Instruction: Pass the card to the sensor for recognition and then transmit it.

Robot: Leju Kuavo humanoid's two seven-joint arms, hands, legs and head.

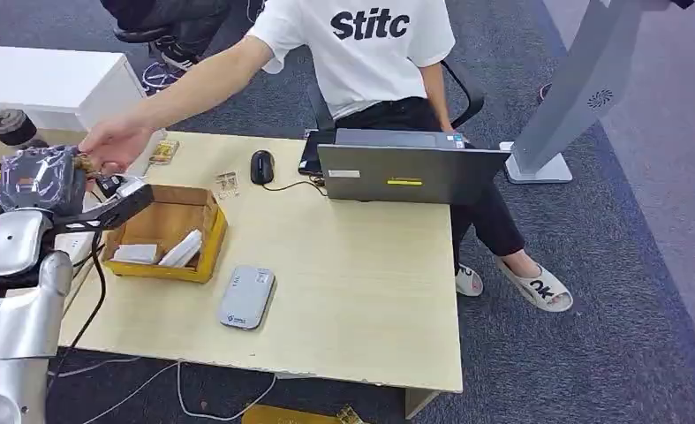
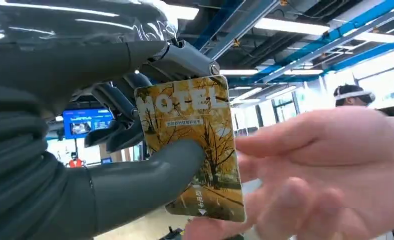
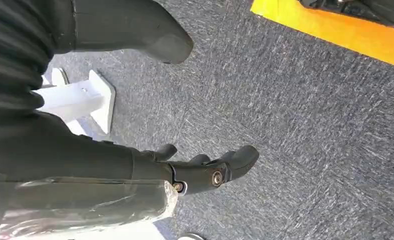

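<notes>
The left wrist view shows what the head view leaves too small to read: the card (image 2: 192,150), printed with yellow autumn trees and the word MOTEL, is clamped between the thick grey thumb and the darker fingers (image 2: 117,131) of the left hand (image 2: 109,150). A person's hand (image 2: 315,165) reaches to the card from the other side, its fingers against the card's edge and behind it; whether it already grips the card I cannot tell.

From the head view, the left hand (image 1: 48,177) is raised beyond the cardboard box (image 1: 204,231) on the side away from the laptop (image 1: 405,172), and the person's hand (image 1: 114,146) meets it there, the arm stretched across the surface (image 1: 361,291).

The right wrist view looks down on grey carpet: the right hand (image 3: 205,170) hangs with nothing in it, its fingers loosely curled yet apart from the thumb.

The cardboard box holds a few white cards (image 1: 162,252), some flat, some leaning. Just beside the box, toward the near edge of the surface, lies the grey sensor (image 1: 246,297). A black mouse (image 1: 261,166) sits near the laptop.
</notes>
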